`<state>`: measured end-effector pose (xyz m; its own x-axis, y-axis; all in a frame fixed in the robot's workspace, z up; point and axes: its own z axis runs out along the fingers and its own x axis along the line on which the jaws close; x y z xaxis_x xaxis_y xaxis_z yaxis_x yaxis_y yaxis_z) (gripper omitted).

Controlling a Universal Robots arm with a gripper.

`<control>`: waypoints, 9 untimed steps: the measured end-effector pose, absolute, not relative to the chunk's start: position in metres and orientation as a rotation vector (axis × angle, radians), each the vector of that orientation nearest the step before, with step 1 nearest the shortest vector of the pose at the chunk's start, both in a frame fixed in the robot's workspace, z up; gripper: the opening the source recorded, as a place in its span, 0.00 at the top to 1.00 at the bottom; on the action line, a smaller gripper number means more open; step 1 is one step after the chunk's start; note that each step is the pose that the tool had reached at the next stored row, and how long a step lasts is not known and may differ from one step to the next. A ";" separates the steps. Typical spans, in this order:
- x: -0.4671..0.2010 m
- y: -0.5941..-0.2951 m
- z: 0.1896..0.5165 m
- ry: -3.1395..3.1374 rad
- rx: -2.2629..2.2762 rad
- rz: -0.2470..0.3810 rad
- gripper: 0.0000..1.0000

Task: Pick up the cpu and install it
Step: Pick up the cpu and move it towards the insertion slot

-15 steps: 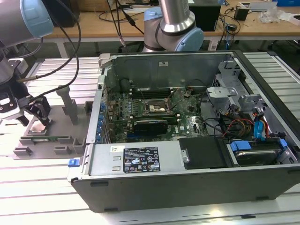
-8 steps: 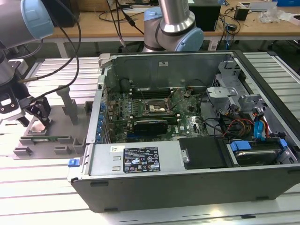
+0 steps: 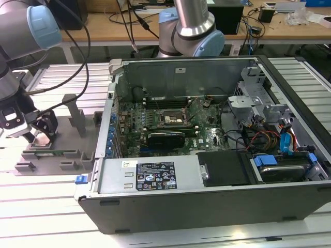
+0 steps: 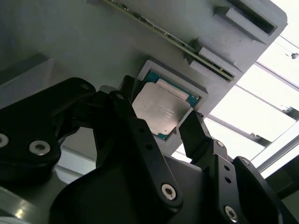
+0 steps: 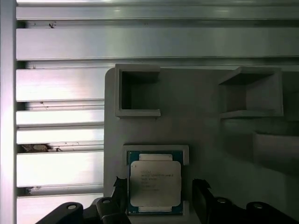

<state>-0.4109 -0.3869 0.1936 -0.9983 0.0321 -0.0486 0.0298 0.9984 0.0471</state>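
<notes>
Hovering at the exterior view's left, the gripper (image 3: 39,135) hangs low over a grey holder (image 3: 67,155) on the slatted table (image 3: 31,206). Both wrist views show its fingers (image 4: 140,135) spread, one on each side of the cpu (image 5: 155,183), which lies flat in the holder's square recess. Further right stands the open computer case (image 3: 207,181), with the motherboard socket (image 3: 175,120) inside.
</notes>
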 end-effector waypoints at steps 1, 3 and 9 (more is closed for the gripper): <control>-0.411 -0.386 0.193 3.091 0.048 0.072 0.34; -0.411 -0.386 0.193 3.091 0.048 0.072 0.34; -0.415 -0.383 0.191 3.091 0.048 0.071 0.34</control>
<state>-0.4155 -0.3826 0.1907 -0.9983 0.0321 -0.0486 0.0299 0.9985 0.0467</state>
